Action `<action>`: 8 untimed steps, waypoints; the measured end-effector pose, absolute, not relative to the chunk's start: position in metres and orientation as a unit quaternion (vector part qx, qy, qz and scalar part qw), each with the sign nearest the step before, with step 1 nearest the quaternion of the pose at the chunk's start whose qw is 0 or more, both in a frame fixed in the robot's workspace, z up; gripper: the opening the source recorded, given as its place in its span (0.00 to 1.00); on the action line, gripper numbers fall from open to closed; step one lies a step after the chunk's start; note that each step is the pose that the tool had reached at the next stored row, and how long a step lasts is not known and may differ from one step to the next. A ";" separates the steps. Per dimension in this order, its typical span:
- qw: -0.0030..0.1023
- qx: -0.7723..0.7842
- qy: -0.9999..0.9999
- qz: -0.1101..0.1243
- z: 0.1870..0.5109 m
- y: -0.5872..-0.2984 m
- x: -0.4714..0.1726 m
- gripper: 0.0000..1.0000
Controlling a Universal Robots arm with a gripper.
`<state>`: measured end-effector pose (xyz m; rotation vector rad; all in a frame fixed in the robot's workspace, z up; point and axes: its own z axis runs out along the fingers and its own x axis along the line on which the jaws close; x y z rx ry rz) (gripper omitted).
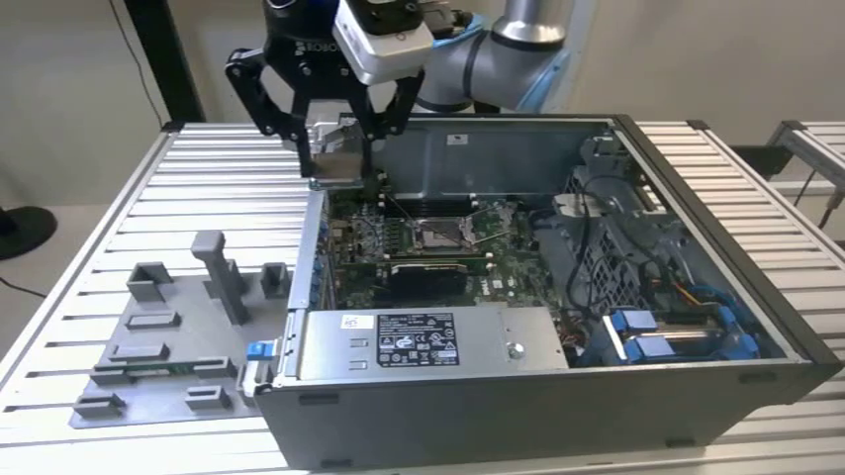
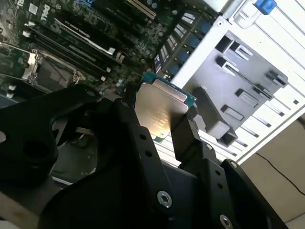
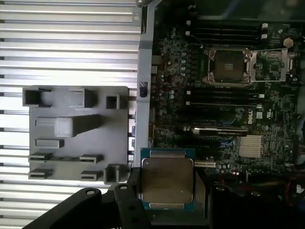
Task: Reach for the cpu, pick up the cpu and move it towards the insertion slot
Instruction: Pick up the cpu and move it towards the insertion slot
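Your black-fingered pincer [image 1: 332, 148] hangs above the far corner of the open grey metal computer case [image 1: 555, 396], on the exterior view's left, closed on the thin, pale silvery square cpu [image 1: 332, 153]. Down inside, the silvery square insertion slot [image 1: 440, 234] sits on the green circuit board [image 1: 356, 247], well apart from the cpu. A grey plastic fixture tray [image 1: 158, 346] lies on the ribbed aluminium surface [image 1: 198, 188] beside the case.
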<state>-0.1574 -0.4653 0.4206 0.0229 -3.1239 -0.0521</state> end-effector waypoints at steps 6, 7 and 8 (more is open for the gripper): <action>0.009 0.007 -1.000 -0.017 0.421 -0.465 -0.132 0.00; 0.009 0.007 -1.000 -0.017 0.421 -0.465 -0.128 0.00; 0.009 0.007 -1.000 -0.017 0.421 -0.465 -0.123 0.00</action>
